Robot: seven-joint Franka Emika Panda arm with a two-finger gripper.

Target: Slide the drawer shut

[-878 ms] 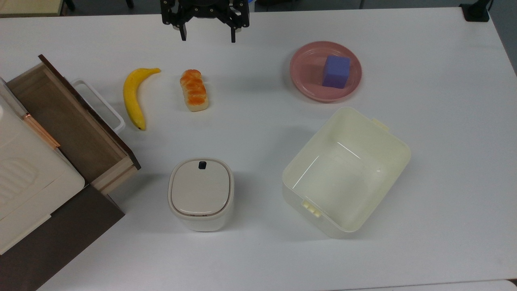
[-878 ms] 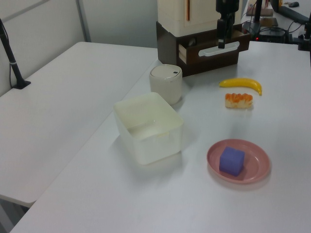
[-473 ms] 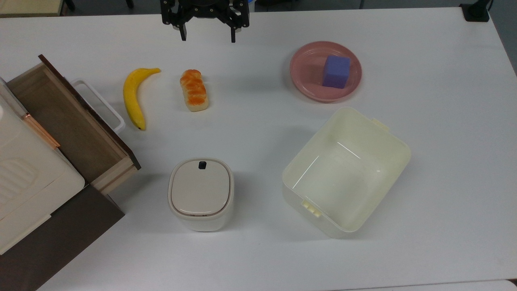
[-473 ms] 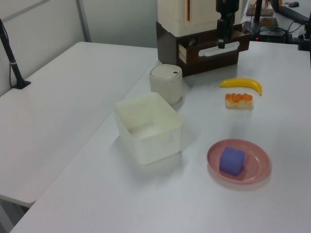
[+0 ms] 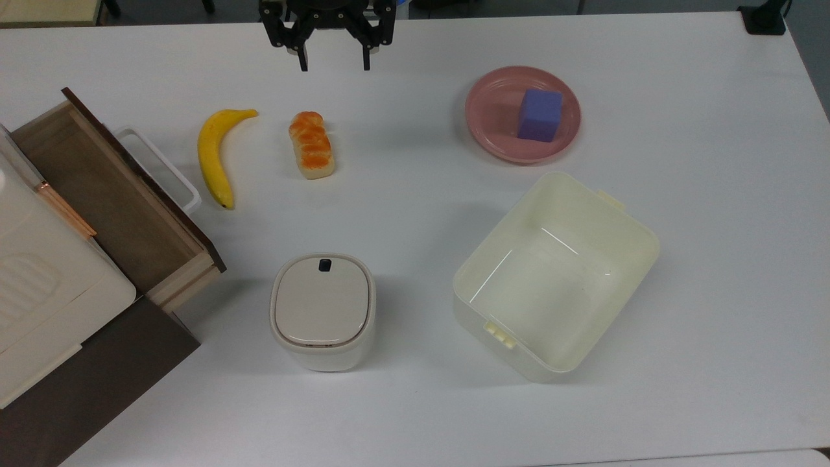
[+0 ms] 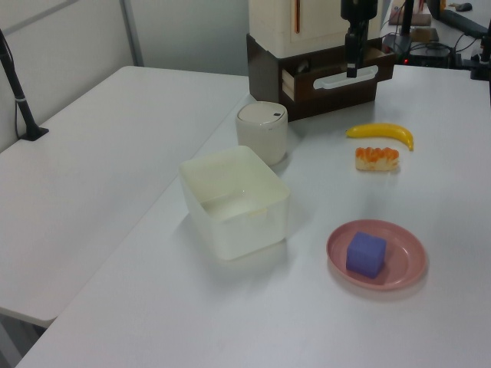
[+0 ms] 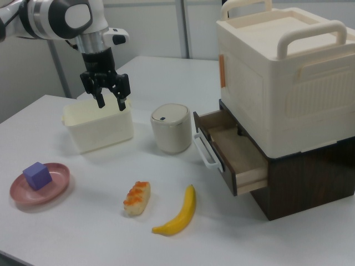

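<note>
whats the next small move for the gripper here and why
Probably carry the gripper toward the top view's left, to the drawer's white handle. The drawer stands pulled out, and the open, empty gripper hangs apart from it, past the banana, so it must get in front before pushing.

In the top view, the hand is cut off above by the picture's edge. Well apart from it, the drawer is partly hidden under the cream appliance.
</note>
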